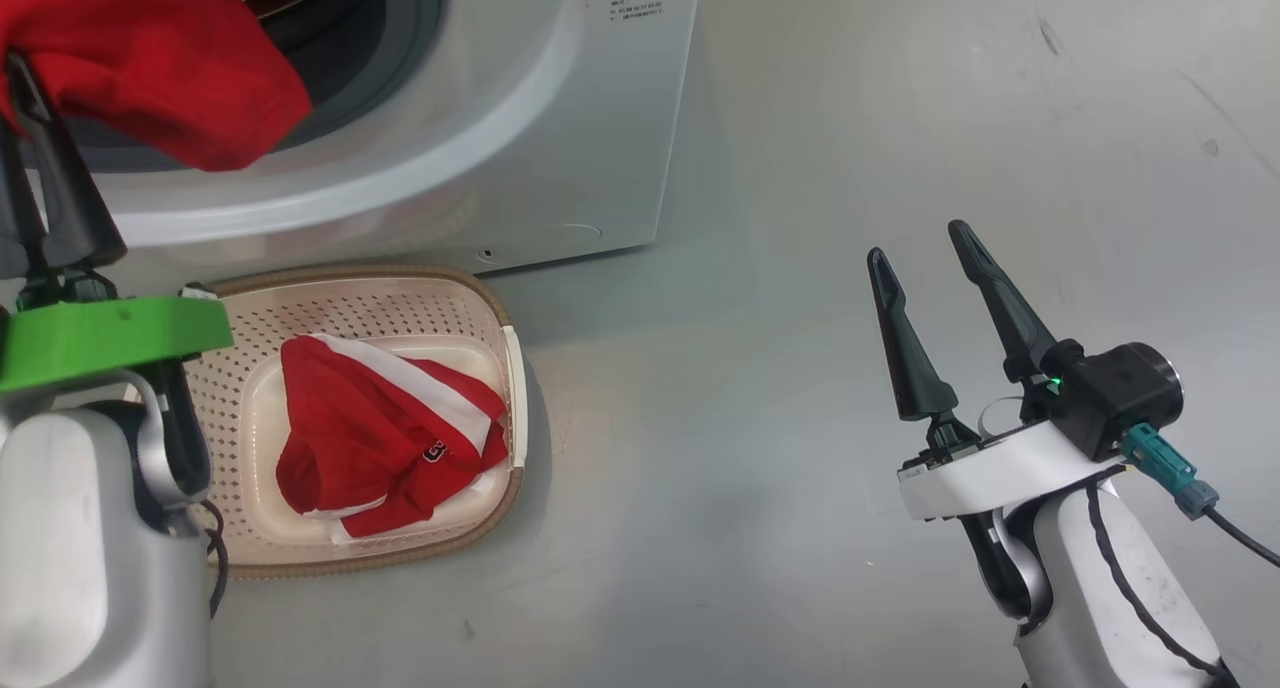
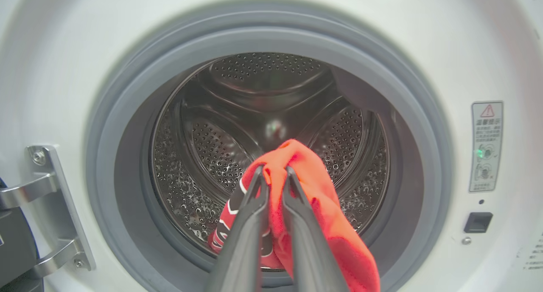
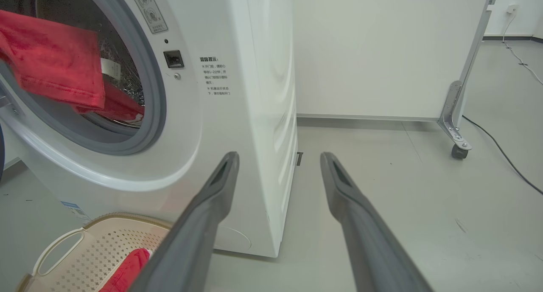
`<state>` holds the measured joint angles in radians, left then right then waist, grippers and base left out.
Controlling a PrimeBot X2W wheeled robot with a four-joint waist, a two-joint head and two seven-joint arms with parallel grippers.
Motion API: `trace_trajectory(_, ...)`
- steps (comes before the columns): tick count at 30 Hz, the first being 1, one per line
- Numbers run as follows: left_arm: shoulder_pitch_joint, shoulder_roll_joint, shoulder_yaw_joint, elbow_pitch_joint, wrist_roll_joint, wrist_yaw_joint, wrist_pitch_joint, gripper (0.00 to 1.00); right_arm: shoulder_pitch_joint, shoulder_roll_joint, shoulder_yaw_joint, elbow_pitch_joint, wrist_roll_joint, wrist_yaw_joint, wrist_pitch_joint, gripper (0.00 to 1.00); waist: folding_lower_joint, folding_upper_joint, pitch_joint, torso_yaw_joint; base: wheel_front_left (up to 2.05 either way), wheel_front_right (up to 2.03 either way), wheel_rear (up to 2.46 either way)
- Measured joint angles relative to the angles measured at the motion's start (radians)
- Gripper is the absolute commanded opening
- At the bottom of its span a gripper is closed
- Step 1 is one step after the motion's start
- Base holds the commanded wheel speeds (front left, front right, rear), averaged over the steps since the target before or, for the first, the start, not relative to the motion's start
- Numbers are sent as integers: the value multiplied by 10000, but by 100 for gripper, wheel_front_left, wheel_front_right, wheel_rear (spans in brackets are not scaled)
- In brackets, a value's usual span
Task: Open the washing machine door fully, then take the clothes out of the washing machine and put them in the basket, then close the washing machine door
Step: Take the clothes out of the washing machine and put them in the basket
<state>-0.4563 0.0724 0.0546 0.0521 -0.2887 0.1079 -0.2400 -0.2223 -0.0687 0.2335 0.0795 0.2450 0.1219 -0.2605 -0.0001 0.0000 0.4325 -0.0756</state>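
**Red garment pinched at the drum mouth: lift clear, then lower into the basket**

Red garment (image 2: 326, 207) hangs from the left end effector (image 2: 275, 173), whose 2 fingers are nipped narrow on a fold of it just in front of the drum (image 2: 271, 96). Its lower part trails over the grey rubber ring (image 2: 127, 135) of the washing machine (image 1: 520, 118).

The basket (image 1: 400, 273) sits on the floor (image 1: 800, 468) directly below the opening, with 1 striped garment (image 1: 370, 438) already inside.

To do this step well, I would draw the arm back from the machine until the trailing hem is free of the ring, since cloth could snag there. Then bring it down over the basket's middle and release low, so that nothing drapes over the rim.

The right end effector (image 1: 920, 245) stands wide and empty over bare floor, well apart from the basket, and need not move.
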Motion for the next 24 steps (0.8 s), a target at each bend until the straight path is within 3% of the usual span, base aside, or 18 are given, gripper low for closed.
trace_trajectory(24,2319,-270,-616,-1365,52,2,-90,0,1257,13,12,245,-249,0,0,100,0,0,-1802,545,0,0,0)
